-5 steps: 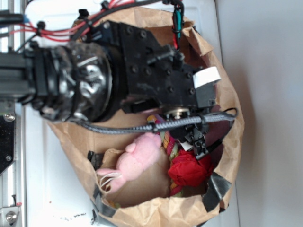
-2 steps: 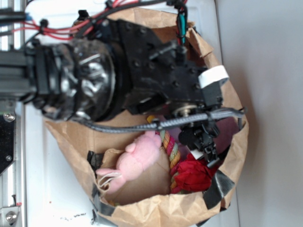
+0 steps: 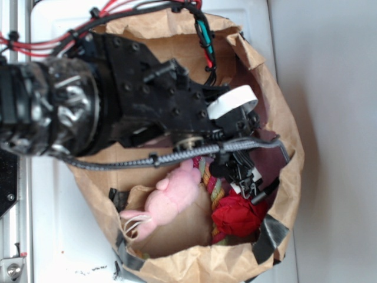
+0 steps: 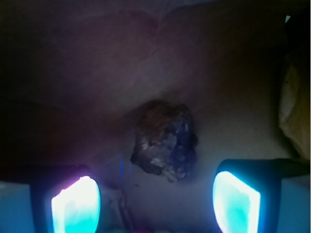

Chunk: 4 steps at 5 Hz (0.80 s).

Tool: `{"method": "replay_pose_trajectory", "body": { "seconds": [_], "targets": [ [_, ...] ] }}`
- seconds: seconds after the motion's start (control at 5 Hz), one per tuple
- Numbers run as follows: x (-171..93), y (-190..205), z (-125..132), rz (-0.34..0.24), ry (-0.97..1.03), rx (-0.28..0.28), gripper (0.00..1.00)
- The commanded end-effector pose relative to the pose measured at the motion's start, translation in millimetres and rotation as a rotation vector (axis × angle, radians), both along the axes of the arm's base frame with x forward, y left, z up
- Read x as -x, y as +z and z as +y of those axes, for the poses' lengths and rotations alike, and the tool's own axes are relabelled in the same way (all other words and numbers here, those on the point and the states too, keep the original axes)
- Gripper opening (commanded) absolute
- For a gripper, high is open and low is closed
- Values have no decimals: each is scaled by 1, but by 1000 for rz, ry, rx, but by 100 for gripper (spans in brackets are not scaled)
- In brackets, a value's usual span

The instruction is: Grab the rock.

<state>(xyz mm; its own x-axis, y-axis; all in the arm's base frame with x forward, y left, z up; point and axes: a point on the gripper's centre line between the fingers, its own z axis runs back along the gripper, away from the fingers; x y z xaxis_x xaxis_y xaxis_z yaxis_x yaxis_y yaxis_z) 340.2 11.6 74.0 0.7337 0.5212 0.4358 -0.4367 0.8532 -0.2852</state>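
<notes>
The black gripper point(image 4: 156, 196) hangs with its fingers spread wide inside the brown paper bag point(image 3: 283, 124), above the rough dark brown rock point(image 4: 165, 143), not touching it.

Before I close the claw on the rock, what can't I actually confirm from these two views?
- Exterior view: the rock is hidden; the arm and claw cover that part of the paper bag.
- Wrist view: the rock shows between the glowing fingers, but its height gap from them is unreadable in the dark.
- Wrist view: the lower parts of the fingers are cut off by the bottom edge.
- Bag floor around the rock: too dim.
</notes>
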Motion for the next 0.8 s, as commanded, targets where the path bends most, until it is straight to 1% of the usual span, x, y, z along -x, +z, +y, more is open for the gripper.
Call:
{"method": "replay_pose_trajectory", "body": {
  "seconds": [0.0, 0.2, 0.4, 0.6],
  "targets": [
    [-26, 16, 2, -69, 60, -66, 100],
    [-31, 13, 0, -55, 66, -70, 100],
    [-38, 8, -9, -45, 74, -90, 100],
    [-38, 0, -19, -21, 65, -117, 100]
  ]
}}
